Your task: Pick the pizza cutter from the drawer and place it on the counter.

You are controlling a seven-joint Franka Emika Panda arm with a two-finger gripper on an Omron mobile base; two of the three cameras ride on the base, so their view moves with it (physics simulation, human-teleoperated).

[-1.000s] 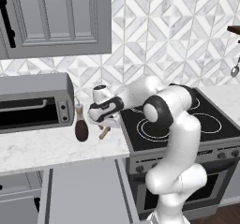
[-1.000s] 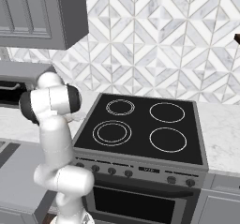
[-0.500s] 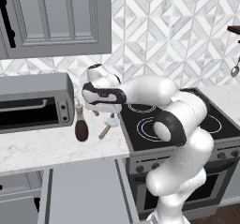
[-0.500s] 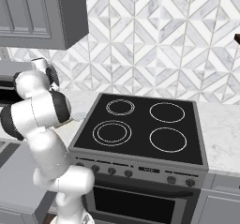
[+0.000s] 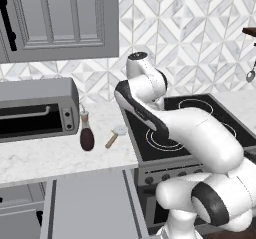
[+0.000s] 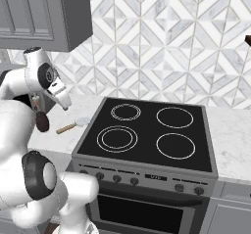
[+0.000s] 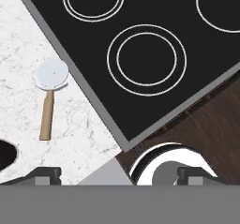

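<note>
Left base view, task thing: the pizza cutter (image 5: 116,135) lies flat on the desk (image 5: 55,155), wheel toward the stovetop (image 5: 192,125), handle pointing to the near left. Nothing grips it.
Left base view, neighbours: a dark brown bottle (image 5: 86,133) stands upright just left of the handle, apart from it. A toaster oven (image 5: 37,109) sits further left. A grey wall cabinet (image 5: 62,20) hangs above.
Left base view, drawer: the drawer (image 5: 90,205) is pulled out below the desk edge, showing a flat grey inside.
Left base view, obstruction: the white arm crosses above the stovetop, well apart from the cutter; the fingers cannot be made out here.

Right base view, task thing: the pizza cutter (image 6: 73,125) lies on the desk (image 6: 61,137), just beside the left edge of the stovetop (image 6: 147,135).
Right base view, added detail: all four white rings and the knob row (image 6: 147,179) on the oven front show here. The bottle (image 6: 41,120) is partly hidden behind the arm.

Hand view, fingers: the two fingers (image 7: 44,175) stand wide apart at the bottom edge, holding nothing.
Hand view, task thing: the pizza cutter (image 7: 50,89) lies on the desk (image 7: 89,134), above and near the left finger, apart from both, not between them.
Hand view, added detail: dark wood floor (image 7: 211,129) shows past the stovetop (image 7: 140,54) corner; part of the bottle (image 7: 6,155) shows at the left edge.
</note>
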